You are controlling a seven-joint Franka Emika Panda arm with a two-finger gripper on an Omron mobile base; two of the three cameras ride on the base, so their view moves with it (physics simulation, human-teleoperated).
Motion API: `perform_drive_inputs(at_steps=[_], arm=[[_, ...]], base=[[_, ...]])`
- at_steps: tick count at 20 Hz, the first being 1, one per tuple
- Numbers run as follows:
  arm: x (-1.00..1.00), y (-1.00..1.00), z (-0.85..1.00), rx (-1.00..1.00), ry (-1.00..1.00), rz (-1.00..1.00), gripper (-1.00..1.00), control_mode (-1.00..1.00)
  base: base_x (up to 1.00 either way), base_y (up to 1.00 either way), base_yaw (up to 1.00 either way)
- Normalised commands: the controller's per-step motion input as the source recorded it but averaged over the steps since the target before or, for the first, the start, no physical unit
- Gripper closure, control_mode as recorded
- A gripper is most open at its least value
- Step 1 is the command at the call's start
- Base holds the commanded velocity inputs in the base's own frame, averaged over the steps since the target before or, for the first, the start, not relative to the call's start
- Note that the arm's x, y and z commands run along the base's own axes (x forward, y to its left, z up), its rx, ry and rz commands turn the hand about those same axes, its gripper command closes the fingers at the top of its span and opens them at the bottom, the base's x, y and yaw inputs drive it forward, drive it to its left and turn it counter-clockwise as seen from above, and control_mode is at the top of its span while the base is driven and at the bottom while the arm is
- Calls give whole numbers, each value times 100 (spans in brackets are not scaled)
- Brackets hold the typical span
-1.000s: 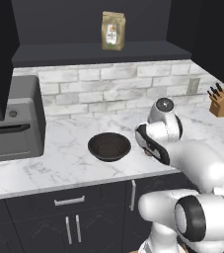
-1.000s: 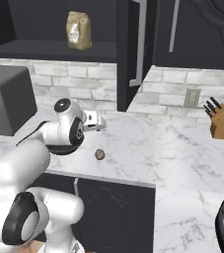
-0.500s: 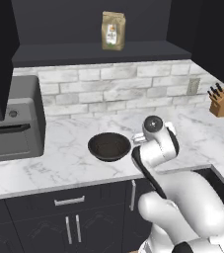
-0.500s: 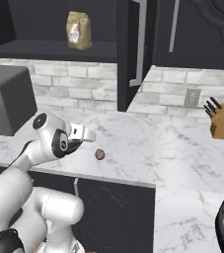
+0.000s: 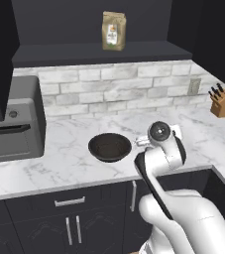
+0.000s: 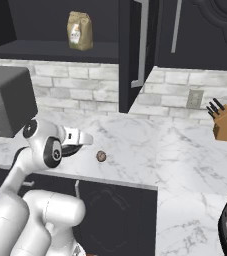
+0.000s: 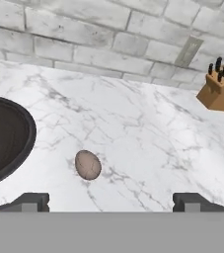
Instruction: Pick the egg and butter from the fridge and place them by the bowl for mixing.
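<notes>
Hovering above marble counter (image 7: 148,133), tool (image 7: 111,200) spread wide, empty; egg (image 7: 88,164) lies beside bowl (image 7: 5,138)

The marble counter (image 7: 148,133) carries the egg (image 7: 88,164) just beside the bowl (image 7: 5,141), and a knife block (image 7: 221,91).

Paper bag: tan paper bag (image 5: 113,31) with a label, upright on the dark shelf (image 5: 99,52), upper middle of the left base view.
Knife block: wooden knife block (image 6: 226,122) with dark handles, right edge of the right base view, near the wall outlet (image 6: 195,98).
Countertop: white marble countertop (image 5: 64,149) below a pale brick backsplash (image 5: 109,89).
Appliance: grey toaster oven (image 5: 10,126), left edge of the left base view.
Cabinets: dark lower cabinets (image 5: 59,223) with silver handles.
</notes>
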Motion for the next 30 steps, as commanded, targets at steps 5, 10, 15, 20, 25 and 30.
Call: perform_drive_inputs(at_steps=[5,10,15,20,25,30], arm=[[-5,0,7,0,0,-1,-100,100],[0,0,0,0,0,0,-100,100],[0,0,0,0,0,0,-100,100],[0,0,0,0,0,0,-100,100],[0,0,0,0,0,0,-100,100],[0,0,0,0,0,0,-100,100]], base=[[-27,19,-24],[-23,62,-71],[-26,14,-99],[-11,4,-100],[-10,0,-100],[-2,0,-100]])
